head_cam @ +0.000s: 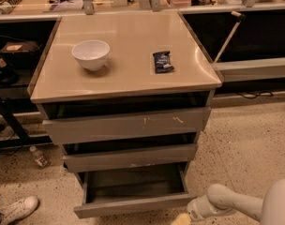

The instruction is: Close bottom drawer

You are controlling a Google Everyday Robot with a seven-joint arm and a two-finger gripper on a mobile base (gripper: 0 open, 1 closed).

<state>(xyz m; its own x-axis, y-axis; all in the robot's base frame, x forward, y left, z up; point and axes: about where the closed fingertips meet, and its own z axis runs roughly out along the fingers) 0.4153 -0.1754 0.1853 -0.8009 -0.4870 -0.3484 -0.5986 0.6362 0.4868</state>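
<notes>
Lowest in view: gripper (183,217), just beside the right front corner of the bottom drawer (133,205); clenched or released, impossible to tell. Drawer pulled out, tray exposed. Above: middle drawer (131,157), scratched drawer (128,124). Farthest: white bowl (91,54), dark packet (163,61).

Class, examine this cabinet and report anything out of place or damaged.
The bottom drawer stands out farther than the two above. Whitish scratches mark the front of the top drawer. The gripper sits low at right, near the bottom drawer's front corner.
</notes>
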